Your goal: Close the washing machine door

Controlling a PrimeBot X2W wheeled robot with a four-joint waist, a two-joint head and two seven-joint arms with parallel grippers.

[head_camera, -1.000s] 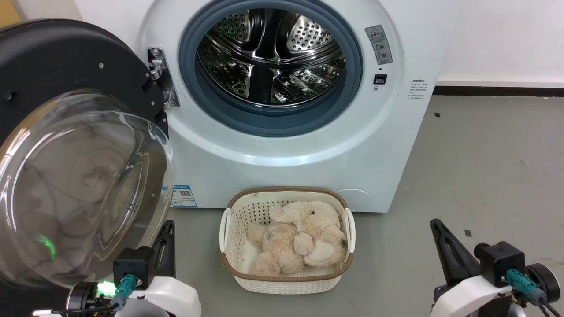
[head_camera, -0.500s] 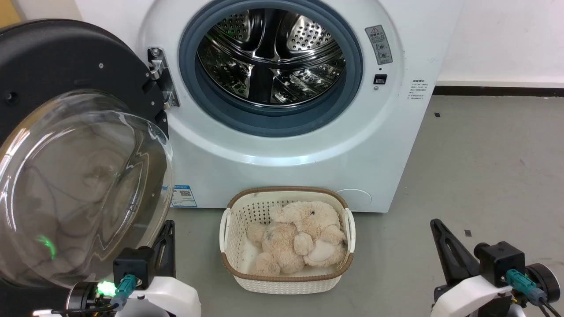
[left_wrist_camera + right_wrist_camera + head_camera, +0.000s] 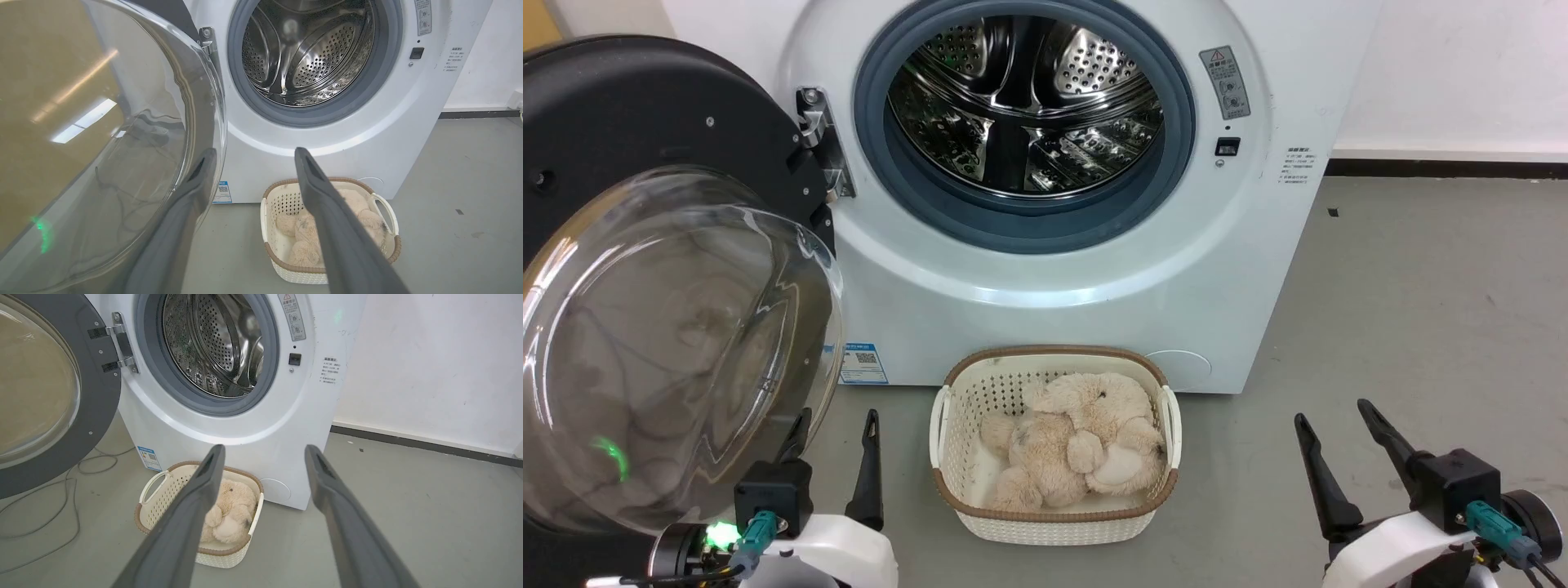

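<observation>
The washing machine door (image 3: 645, 106) hangs wide open at the left, hinged beside the round opening, with its clear glass bowl (image 3: 678, 343) bulging toward me. The white washing machine (image 3: 1045, 310) shows its grey gasket and shiny steel drum (image 3: 1025, 106). My left gripper (image 3: 837, 420) is open, low at the left, just under the bowl's lower right edge. In the left wrist view the left gripper (image 3: 255, 151) has its left finger close against the door (image 3: 102, 143). My right gripper (image 3: 1331, 412) is open at the lower right, over bare floor, and holds nothing (image 3: 264, 448).
A white plastic basket (image 3: 1054, 514) with a beige plush toy (image 3: 1078, 441) stands on the floor in front of the machine, between my two grippers. Cables (image 3: 45, 522) lie on the floor under the door. Grey floor stretches to the right, up to a white wall.
Both grippers have gone from shut to open, their fingers spread apart. The door, the machine and the basket have not moved.
</observation>
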